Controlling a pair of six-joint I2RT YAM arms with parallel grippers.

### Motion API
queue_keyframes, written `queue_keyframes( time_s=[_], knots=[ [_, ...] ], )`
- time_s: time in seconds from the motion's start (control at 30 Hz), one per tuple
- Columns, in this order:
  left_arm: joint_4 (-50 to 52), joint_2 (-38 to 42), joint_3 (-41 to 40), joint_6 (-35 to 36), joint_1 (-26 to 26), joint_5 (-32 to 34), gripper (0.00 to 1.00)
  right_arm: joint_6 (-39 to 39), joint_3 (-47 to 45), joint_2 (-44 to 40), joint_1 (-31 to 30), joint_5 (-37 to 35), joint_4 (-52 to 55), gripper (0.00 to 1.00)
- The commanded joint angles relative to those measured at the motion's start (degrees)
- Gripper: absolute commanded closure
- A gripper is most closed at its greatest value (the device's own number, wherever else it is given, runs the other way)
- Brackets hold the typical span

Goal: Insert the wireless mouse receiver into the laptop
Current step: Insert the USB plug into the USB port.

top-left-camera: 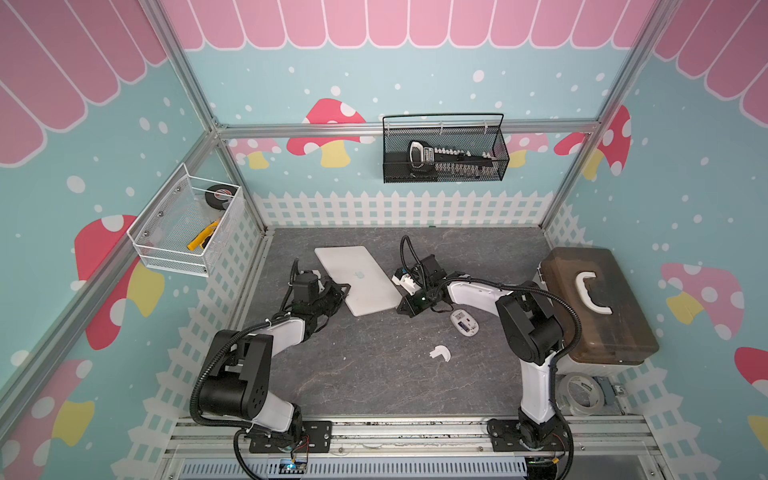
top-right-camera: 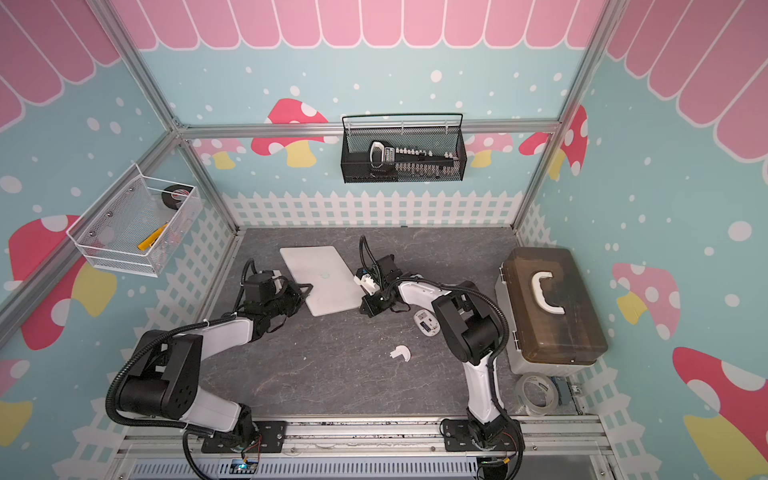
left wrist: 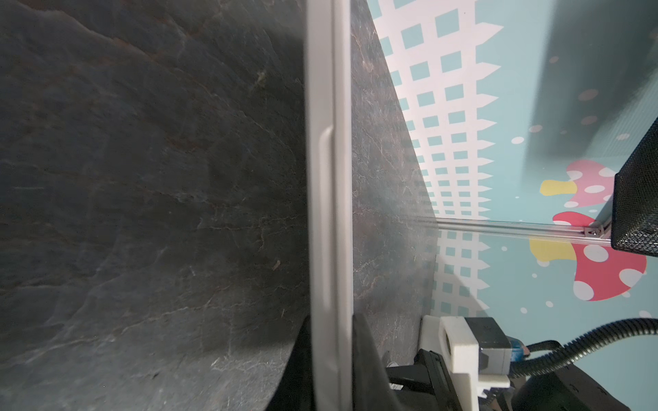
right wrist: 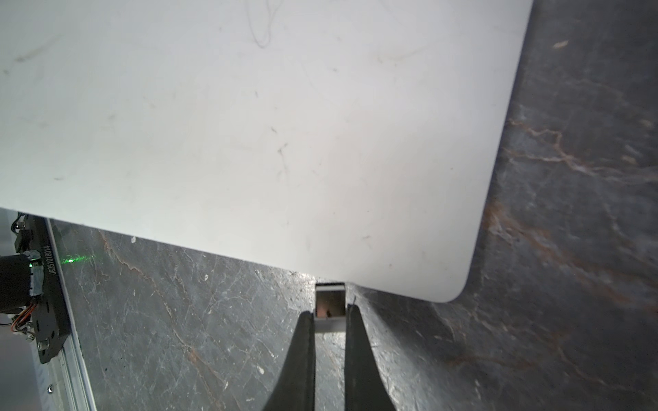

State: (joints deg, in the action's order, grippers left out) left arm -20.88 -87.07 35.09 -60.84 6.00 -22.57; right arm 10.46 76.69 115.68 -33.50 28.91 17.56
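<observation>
Blue mushroom-print walls (top-left-camera: pixel 415 83) with white fence trim (top-left-camera: pixel 399 210) enclose a dark grey stone-patterned floor (top-left-camera: pixel 374 374)

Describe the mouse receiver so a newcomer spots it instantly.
Find the closed laptop mid-table, then the right gripper at its edge near a rounded corner. The wireless mouse receiver is the tiny boxy metallic stub pinched between the black fingers, its end at the laptop's edge. Unlike the white oval mouse and curved white cover piece lying loose nearby, it is held and far smaller.

Front of receiver (right wrist: pixel 330 306) hidden at laptop (right wrist: pixel 249 124) edge, perhaps inside port; laptop cut off by right wrist view's edges.
</observation>
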Motion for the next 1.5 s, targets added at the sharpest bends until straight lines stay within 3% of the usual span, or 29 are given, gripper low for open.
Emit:
queue_keyframes(
  time_s=[0.0,1.47],
  knots=[
    [-0.47,-0.35,0.24,1.47,-0.64,2.00,1.00,-2.10,1.51,-0.60,-0.66,0.02,0.80,1.00],
    [-0.91,-0.38,0.06,1.26,-1.10,1.88,1.00,-4.44,3.35,2.93,-1.95,-1.96,4.23,1.00]
  ],
)
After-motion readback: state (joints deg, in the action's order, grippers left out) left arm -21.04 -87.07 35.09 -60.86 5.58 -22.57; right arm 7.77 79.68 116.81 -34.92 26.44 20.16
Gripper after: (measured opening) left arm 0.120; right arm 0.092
